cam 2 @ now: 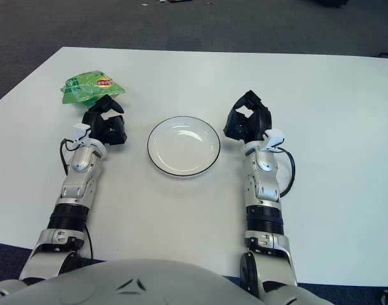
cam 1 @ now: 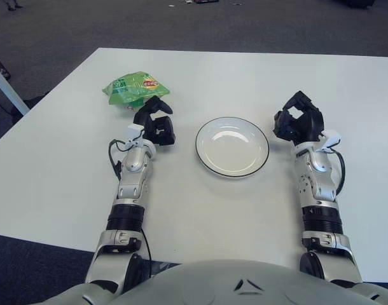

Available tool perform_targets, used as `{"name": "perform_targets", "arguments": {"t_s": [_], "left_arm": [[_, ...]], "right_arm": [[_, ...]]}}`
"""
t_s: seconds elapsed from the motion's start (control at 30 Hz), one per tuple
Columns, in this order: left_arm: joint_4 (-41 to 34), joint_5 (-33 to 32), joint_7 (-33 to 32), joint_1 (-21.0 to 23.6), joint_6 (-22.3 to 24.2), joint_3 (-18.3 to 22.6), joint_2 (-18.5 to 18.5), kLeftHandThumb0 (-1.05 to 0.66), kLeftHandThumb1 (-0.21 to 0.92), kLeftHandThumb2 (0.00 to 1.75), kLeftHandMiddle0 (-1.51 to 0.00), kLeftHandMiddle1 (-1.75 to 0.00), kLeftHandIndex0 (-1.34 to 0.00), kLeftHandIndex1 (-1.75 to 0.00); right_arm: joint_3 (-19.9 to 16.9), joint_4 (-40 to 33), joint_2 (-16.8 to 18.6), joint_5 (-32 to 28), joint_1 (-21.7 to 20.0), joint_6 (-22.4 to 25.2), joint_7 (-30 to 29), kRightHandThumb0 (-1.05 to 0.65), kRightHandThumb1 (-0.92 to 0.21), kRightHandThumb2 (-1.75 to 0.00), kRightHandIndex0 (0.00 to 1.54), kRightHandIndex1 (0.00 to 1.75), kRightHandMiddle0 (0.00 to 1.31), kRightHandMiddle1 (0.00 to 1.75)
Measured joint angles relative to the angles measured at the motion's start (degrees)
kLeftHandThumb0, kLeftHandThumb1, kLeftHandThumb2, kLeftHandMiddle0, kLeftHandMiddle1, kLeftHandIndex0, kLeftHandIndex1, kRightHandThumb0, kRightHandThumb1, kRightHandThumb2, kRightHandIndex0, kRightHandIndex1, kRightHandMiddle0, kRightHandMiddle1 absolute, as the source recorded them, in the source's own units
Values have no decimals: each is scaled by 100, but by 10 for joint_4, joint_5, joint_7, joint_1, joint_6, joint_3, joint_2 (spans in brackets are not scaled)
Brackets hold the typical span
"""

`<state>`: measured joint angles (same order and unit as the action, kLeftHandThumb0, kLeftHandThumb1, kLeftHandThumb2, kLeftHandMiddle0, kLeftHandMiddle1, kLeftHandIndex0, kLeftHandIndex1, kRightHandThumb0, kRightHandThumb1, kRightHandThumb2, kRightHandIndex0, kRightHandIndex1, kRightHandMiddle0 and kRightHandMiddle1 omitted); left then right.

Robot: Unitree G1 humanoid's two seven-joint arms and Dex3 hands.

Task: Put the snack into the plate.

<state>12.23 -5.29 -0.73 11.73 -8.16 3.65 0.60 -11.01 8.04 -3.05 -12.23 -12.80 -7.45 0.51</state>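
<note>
Snack [cam 1: 135, 87], a green crinkled bag with a small red and yellow logo, lies on the white table [cam 1: 200, 210], on the robot's left side, well apart from the plate [cam 1: 232, 146]. That plate, white with a thin dark rim, holds nothing and sits between the two hands.

Likely risks: the bag looks puffy and slick, so the fingers may push it farther away instead of closing on it, or pinch only a loose corner and let it slip during the carry. A low sweep toward the plate could also knock the rim and shift it.

Left hand [cam 1: 157, 124] hovers just on the near side of the bag, fingers loosely spread and gripping nothing; one dark fingertip reaches the bag's near edge, though whether it touches is unclear. The bag lies beyond the hand and slightly to its left.

Right hand [cam 1: 298, 121] shows just right of the plate, fingers loosely curled around nothing.
</note>
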Motion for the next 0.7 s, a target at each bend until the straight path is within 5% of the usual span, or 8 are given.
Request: {"name": "perform_targets", "arguments": {"t_s": [0.7], "left_arm": [[-27, -1, -19, -12, 48, 0, -5, -50, 27, 137, -132, -175, -65, -175]], "right_arm": [[2, -3, 0, 14, 5, 3, -54, -50, -27, -138, 129, 175, 66, 175]]}}
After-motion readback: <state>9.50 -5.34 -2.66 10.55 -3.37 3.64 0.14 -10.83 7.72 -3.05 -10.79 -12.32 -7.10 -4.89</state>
